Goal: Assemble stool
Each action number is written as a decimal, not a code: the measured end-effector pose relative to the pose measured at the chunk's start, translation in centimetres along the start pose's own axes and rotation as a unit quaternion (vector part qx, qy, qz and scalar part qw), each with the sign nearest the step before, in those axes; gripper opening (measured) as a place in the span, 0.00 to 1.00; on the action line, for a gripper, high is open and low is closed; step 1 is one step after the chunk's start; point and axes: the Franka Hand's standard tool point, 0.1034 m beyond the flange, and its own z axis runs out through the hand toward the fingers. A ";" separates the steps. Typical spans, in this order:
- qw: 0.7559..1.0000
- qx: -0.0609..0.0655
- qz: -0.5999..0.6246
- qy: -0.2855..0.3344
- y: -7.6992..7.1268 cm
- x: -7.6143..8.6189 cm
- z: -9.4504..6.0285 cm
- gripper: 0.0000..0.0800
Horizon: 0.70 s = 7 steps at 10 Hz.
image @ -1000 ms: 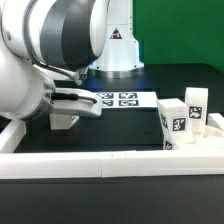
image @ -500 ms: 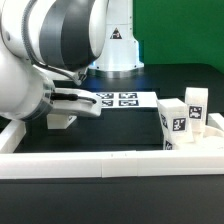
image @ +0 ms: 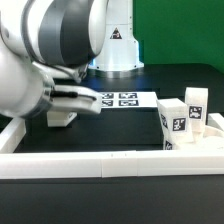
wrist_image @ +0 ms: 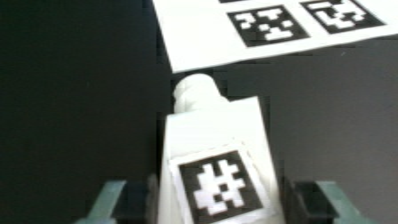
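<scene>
My gripper (wrist_image: 221, 203) is shut on a white stool leg (wrist_image: 217, 140) with a black-and-white tag on its top face. One finger (wrist_image: 121, 200) shows on each side of the leg. In the exterior view the gripper (image: 70, 103) holds this leg (image: 57, 117) low over the black table, at the exterior view's left. Two more tagged white legs (image: 172, 126) stand together at the exterior view's right. The round seat disc shows at the exterior view's right edge.
The marker board (image: 122, 99) lies flat just beyond the held leg and also shows in the wrist view (wrist_image: 285, 30). A long white rail (image: 110, 160) borders the table's near edge. A white conical stand (image: 116, 45) rises behind.
The arm and the leg in its gripper have shifted a little upward. The legs at the right have not moved.
</scene>
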 end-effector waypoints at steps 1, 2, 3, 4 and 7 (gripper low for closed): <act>1.000 0.005 0.009 0.017 -0.9 -1.8 -1.9 0.40; 0.999 0.008 0.018 0.027 -1.5 -3.2 -2.9 0.40; 1.000 -0.002 0.009 0.030 -1.2 -3.4 -2.9 0.40; 0.998 -0.025 -0.003 0.058 -0.1 -1.1 -2.1 0.40; 0.985 -0.032 0.003 0.169 -1.2 -0.7 -4.1 0.40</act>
